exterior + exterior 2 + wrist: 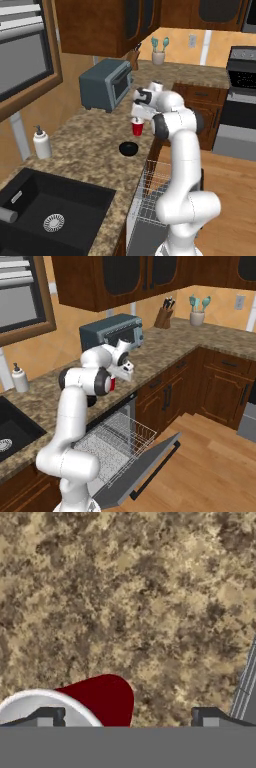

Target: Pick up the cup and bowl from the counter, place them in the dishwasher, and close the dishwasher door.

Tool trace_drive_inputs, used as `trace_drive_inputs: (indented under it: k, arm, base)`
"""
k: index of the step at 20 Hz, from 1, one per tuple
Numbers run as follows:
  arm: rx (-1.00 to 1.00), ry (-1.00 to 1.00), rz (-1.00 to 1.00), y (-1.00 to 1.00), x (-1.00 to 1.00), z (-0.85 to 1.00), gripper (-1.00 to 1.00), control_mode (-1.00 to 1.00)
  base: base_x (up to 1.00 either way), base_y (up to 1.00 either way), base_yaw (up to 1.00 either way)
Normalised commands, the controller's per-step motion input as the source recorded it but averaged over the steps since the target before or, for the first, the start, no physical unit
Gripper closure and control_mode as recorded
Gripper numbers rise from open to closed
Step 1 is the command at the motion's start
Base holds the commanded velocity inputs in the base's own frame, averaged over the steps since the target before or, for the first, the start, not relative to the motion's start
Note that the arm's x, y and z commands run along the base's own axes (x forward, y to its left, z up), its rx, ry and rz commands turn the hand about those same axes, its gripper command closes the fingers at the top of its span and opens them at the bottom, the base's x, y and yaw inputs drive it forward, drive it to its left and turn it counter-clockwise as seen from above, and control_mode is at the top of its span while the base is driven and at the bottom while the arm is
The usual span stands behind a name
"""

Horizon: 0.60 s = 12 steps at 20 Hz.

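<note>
The red cup [137, 128] with a white rim stands on the speckled brown counter [85, 135], near its front edge. My gripper [136, 116] hangs just above it, open. In the hand view the cup [102, 698] lies at the lower left, its rim under the left fingertip [50, 716], so it is off-centre between the wide-apart fingers. A sliver of the cup [112, 384] shows behind my arm. The black bowl [129, 148] sits on the counter just nearer than the cup. The dishwasher door [145, 471] is folded down, and the white wire rack [120, 438] is pulled out over it.
A grey toaster oven [106, 84] stands behind the cup. A white soap dispenser [42, 142] stands by the black sink [45, 210]. A knife block [164, 316] and a utensil holder [158, 52] sit in the far corner. The oven range [240, 100] is at right.
</note>
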Motion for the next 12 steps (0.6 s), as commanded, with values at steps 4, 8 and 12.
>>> trace_drive_inputs:
  k: [4,8,12]
  arm:
    - [0.01,0.18,0.00,-0.03,0.00,-0.53,1.00,-1.00]
    - [0.00,0.07,0.00,0.00,-0.06,-0.40,1.00,-1.00]
    - [0.00,0.00,0.00,-0.05,-0.41,-0.37,1.00,-1.00]
  base:
    - [0.00,0.00,0.00]
    - [0.00,0.00,0.00]
    - [0.00,0.00,0.00]
